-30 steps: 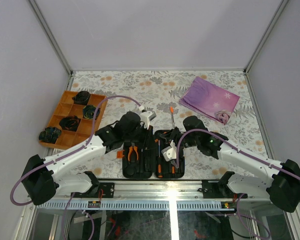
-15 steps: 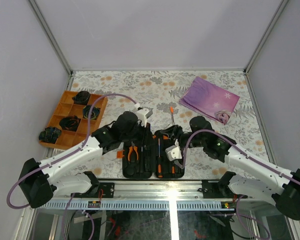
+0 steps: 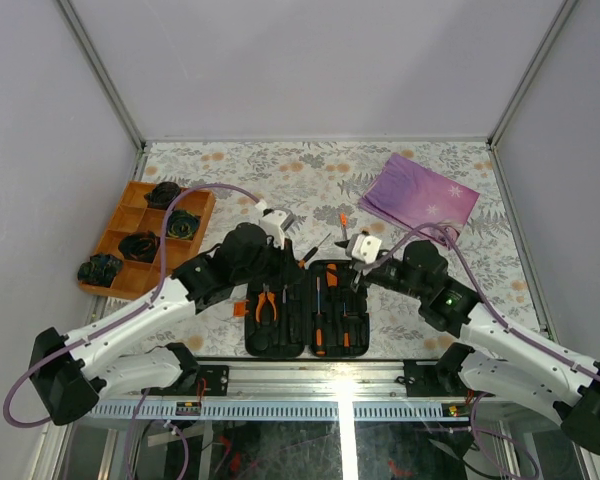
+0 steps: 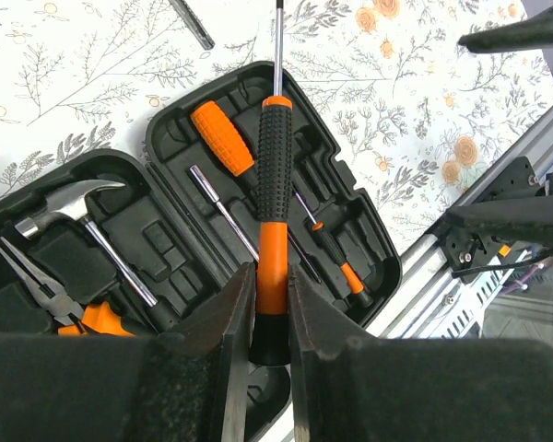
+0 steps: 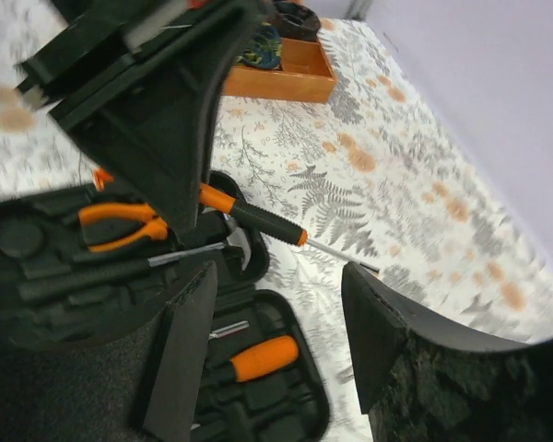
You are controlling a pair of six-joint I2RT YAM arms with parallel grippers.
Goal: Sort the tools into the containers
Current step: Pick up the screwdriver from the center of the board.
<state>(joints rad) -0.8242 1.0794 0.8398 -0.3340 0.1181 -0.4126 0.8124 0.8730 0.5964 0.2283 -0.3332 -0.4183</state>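
Note:
The black tool case lies open near the front edge. Its left half holds orange-handled pliers and a hammer; its right half holds screwdrivers and a stubby orange handle. My left gripper is shut on a black-and-orange screwdriver, held above the case with the shaft pointing away. My right gripper stands open and empty over the case's far right corner, above the orange handle. One more screwdriver lies on the table beyond the case.
An orange divided tray with black coiled lumps sits at the far left. A purple cloth lies at the far right. The metal rail of the table's front edge runs just in front of the case.
My right gripper has opened and drawn back from the case's right half toward its far edge. My left gripper has shifted slightly, still gripping the screwdriver.

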